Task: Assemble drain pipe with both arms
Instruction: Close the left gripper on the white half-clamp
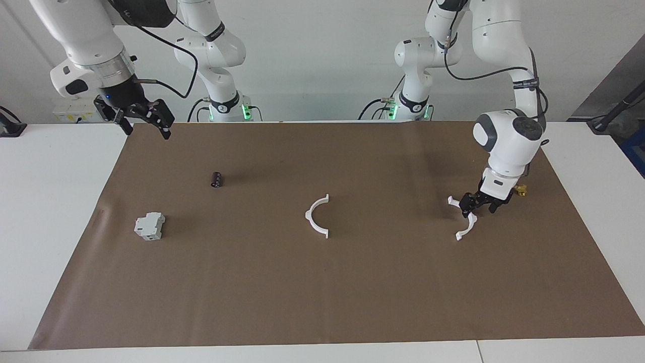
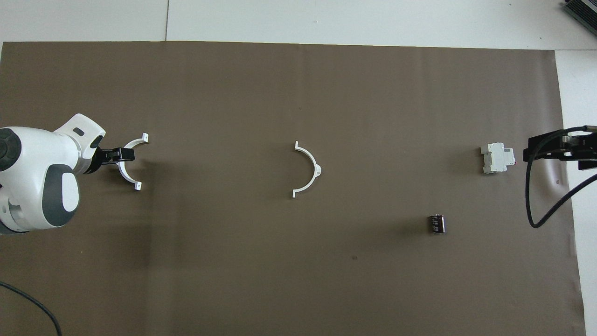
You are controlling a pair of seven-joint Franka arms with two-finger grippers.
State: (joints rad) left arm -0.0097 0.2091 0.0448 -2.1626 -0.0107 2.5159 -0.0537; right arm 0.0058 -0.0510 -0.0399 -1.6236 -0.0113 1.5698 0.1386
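Note:
The drain pipe lies as two white half-rings on the brown mat. One half-ring (image 1: 316, 218) (image 2: 309, 171) rests mid-table. The other half-ring (image 1: 470, 222) (image 2: 125, 175) lies toward the left arm's end. My left gripper (image 1: 482, 205) (image 2: 115, 155) is low over this second half-ring and open. One finger is inside the arc and one outside it; I cannot tell whether either touches it. My right gripper (image 1: 144, 127) (image 2: 556, 154) hangs open and empty, high over the middle of the mat's edge at the right arm's end, where that arm waits.
A grey boxy block (image 1: 149, 225) (image 2: 497, 157) sits toward the right arm's end. A small dark cylinder (image 1: 216, 179) (image 2: 437, 223) lies nearer to the robots than the block. A red-and-gold valve (image 1: 520, 190) peeks out beside the left gripper. The brown mat (image 1: 322, 292) covers most of the table.

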